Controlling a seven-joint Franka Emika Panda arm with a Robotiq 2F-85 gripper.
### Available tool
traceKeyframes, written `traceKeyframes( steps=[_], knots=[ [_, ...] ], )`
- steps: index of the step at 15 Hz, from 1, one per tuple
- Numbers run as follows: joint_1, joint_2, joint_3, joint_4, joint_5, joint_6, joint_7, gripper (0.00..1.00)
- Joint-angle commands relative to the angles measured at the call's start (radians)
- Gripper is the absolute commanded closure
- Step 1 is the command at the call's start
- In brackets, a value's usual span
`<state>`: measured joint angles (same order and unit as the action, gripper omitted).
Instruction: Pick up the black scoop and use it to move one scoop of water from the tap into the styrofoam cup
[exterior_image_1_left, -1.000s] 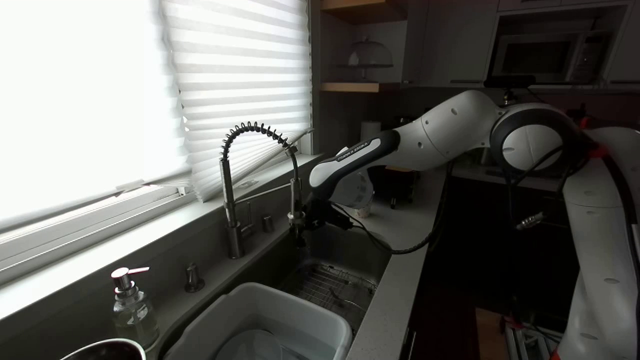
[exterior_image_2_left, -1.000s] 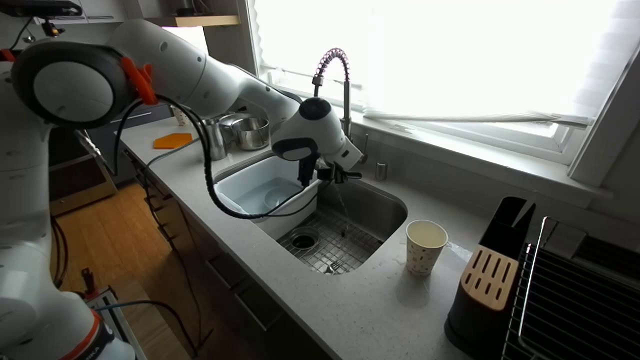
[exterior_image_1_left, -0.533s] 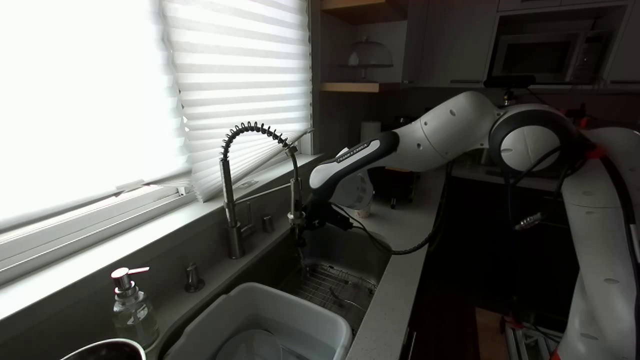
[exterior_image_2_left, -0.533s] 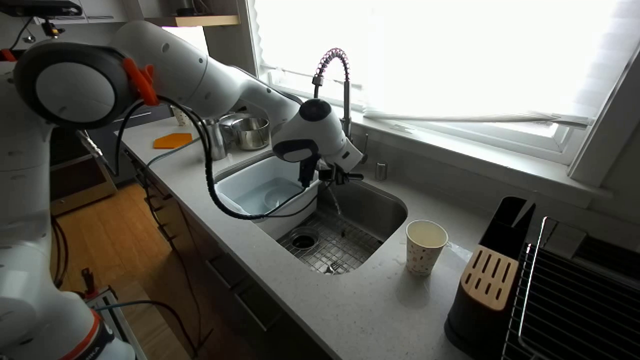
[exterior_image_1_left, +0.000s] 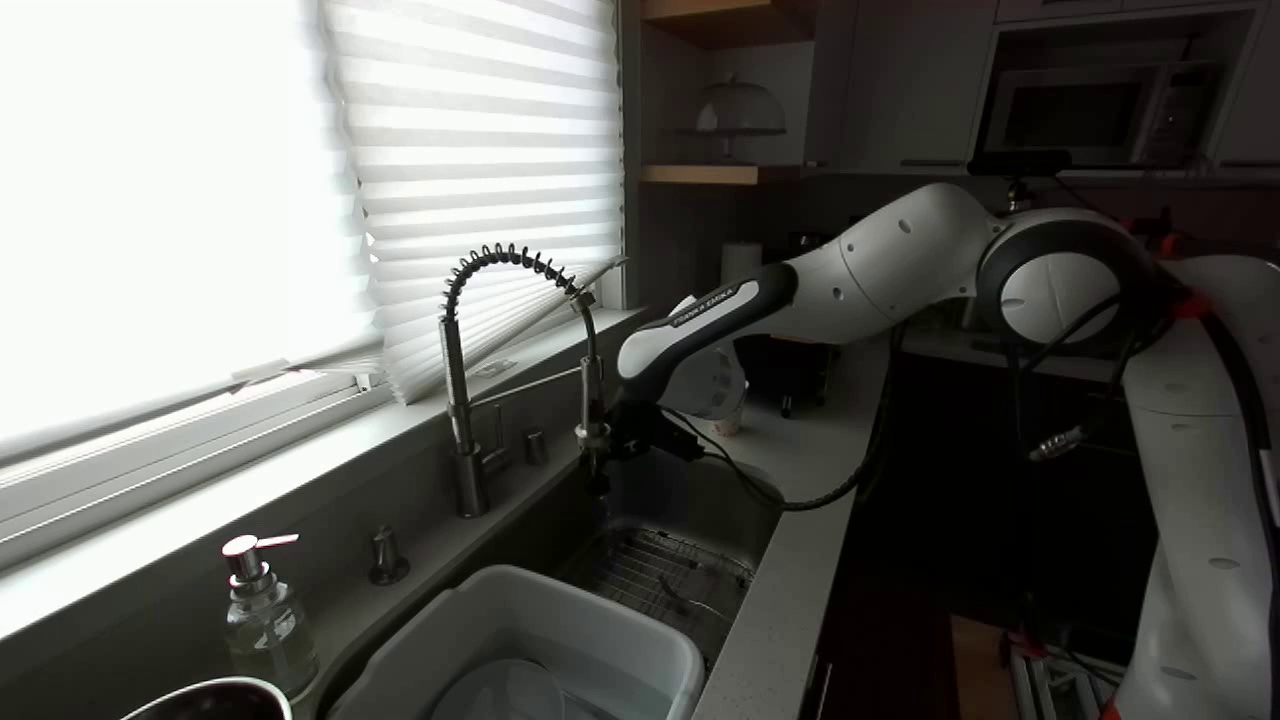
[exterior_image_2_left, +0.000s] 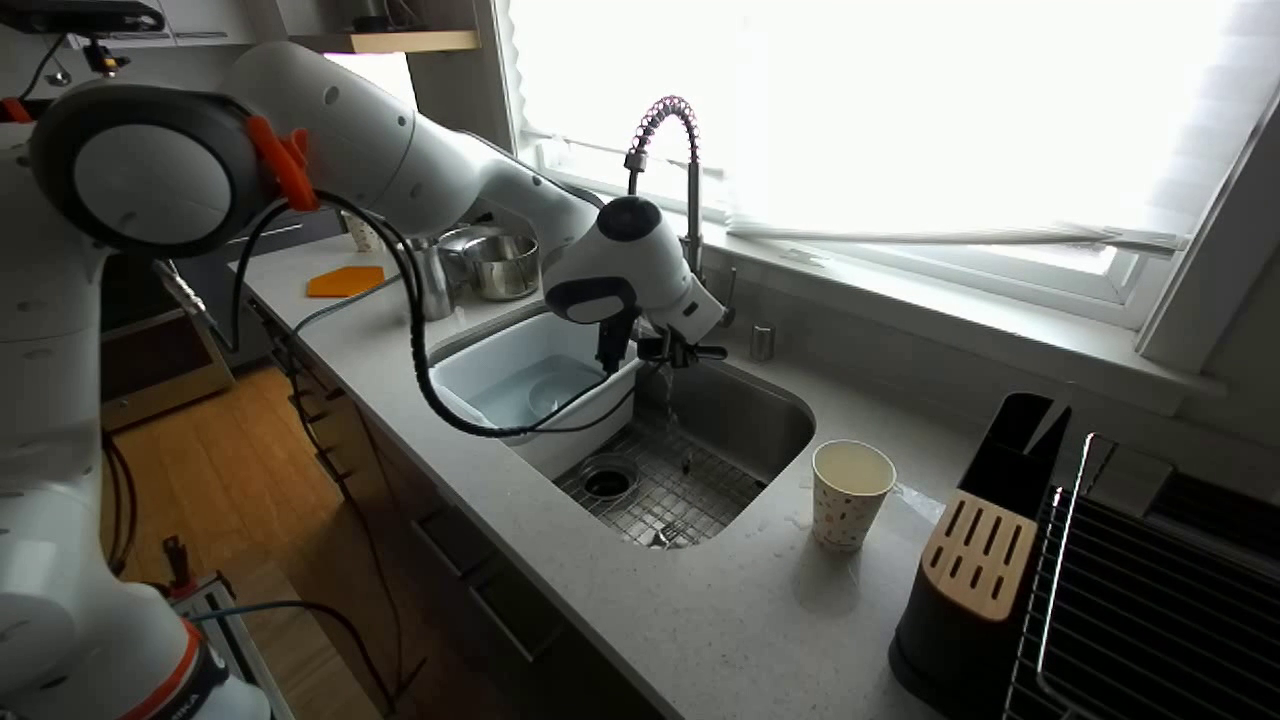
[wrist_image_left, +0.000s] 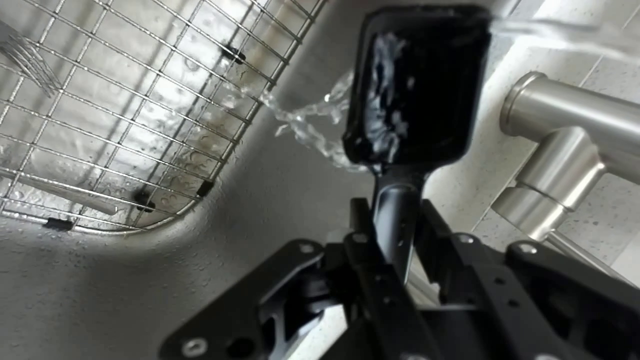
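In the wrist view my gripper (wrist_image_left: 395, 215) is shut on the handle of the black scoop (wrist_image_left: 425, 90). The scoop's rectangular bowl faces the camera with water moving in it. A water stream (wrist_image_left: 550, 30) meets the bowl from the upper right, and water spills off its left side toward the sink. The chrome tap (exterior_image_1_left: 465, 410) with its coil arch also shows in an exterior view (exterior_image_2_left: 694, 220); my gripper (exterior_image_2_left: 690, 352) is below its spout. The styrofoam cup (exterior_image_2_left: 850, 495), pale with a speckled pattern, stands upright on the counter; the arm partly hides it in an exterior view (exterior_image_1_left: 728, 422).
The sink (exterior_image_2_left: 740, 430) has a wire grid and a fork at its bottom. A white tub (exterior_image_2_left: 560, 430) with water fills its other end. A knife block (exterior_image_2_left: 975, 560) and wire rack (exterior_image_2_left: 1150, 600) stand beyond the cup. A soap bottle (exterior_image_1_left: 268, 620) stands beside the sink.
The arm has barely moved. The water falling below the gripper has shifted, landing closer beneath it than a second ago. The cup has not moved.
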<state>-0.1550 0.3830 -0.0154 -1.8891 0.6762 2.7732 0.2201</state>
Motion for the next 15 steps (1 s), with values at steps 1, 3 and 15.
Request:
traceKeyframes(
  steps=[1,3,15],
  knots=[
    [0.022,0.013,-0.023,0.005,-0.031,0.025,0.046,0.94],
    [0.04,0.011,-0.051,-0.006,-0.079,0.028,0.076,0.94],
    [0.076,-0.054,-0.199,-0.05,-0.463,-0.105,0.213,0.94]
  ],
)
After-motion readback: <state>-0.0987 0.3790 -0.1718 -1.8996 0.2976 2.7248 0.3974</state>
